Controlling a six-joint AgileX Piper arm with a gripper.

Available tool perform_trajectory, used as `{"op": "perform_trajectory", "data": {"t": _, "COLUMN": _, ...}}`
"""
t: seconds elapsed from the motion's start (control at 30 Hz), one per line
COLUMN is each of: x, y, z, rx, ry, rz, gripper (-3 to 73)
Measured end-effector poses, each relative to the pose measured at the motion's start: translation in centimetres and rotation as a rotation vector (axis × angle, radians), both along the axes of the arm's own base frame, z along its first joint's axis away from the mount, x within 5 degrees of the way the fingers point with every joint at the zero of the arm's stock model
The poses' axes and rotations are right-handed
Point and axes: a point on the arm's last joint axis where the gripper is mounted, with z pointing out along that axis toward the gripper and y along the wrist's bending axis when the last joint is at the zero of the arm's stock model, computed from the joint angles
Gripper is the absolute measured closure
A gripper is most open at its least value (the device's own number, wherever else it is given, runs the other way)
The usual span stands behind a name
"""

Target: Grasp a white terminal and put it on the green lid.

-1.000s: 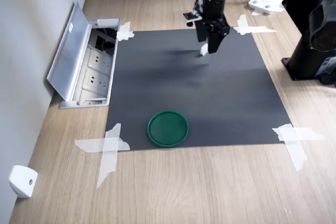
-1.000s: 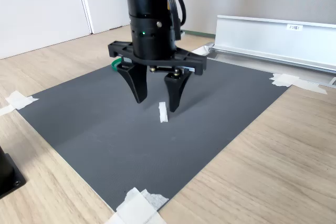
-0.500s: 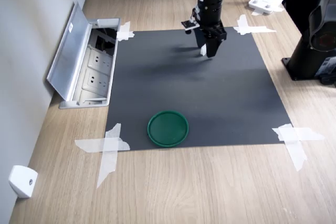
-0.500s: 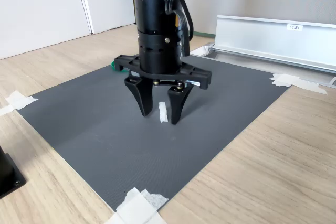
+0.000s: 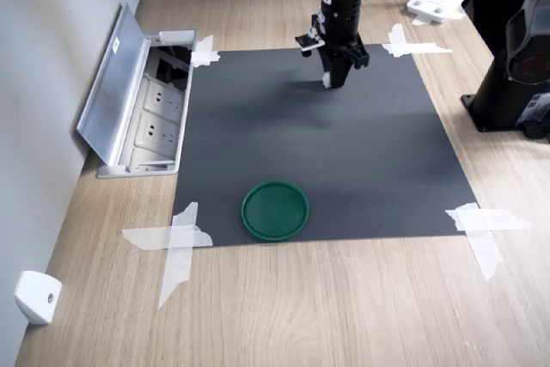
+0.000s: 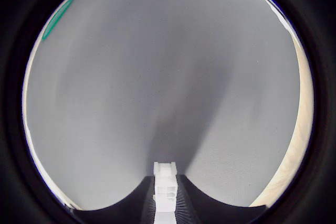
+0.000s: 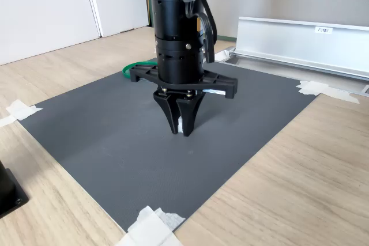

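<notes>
The gripper (image 7: 180, 126) stands upright on the dark mat (image 7: 115, 136), its fingers (image 7: 170, 116) clamped on the white terminal (image 6: 166, 192). In the wrist view the terminal's long axis runs along the fingers, pointing outward past their tips. The green lid (image 5: 274, 211) lies well apart, on the mat near its edge.

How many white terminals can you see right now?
1: the white terminal sits between the fingers of the tool on the dark mat. Others could be hidden behind the arm.
</notes>
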Motion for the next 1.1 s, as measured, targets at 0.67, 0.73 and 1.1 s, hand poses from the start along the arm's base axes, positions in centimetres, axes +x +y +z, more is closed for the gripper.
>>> {"op": "perform_trajectory", "data": {"t": 0.67, "x": 3.8, "y": 17.8, "z": 6.7, "rx": 0.131, "ry": -0.162, "rz": 0.356, "gripper": 60.1}}
{"op": "perform_trajectory", "data": {"t": 0.73, "x": 4.9, "y": 19.2, "z": 6.3, "rx": 0.136, "ry": -0.151, "rz": 0.366, "gripper": 60.1}}
{"op": "perform_trajectory", "data": {"t": 1.1, "x": 9.8, "y": 21.9, "z": 3.3, "rx": 0.141, "ry": -0.111, "rz": 0.344, "gripper": 60.1}}
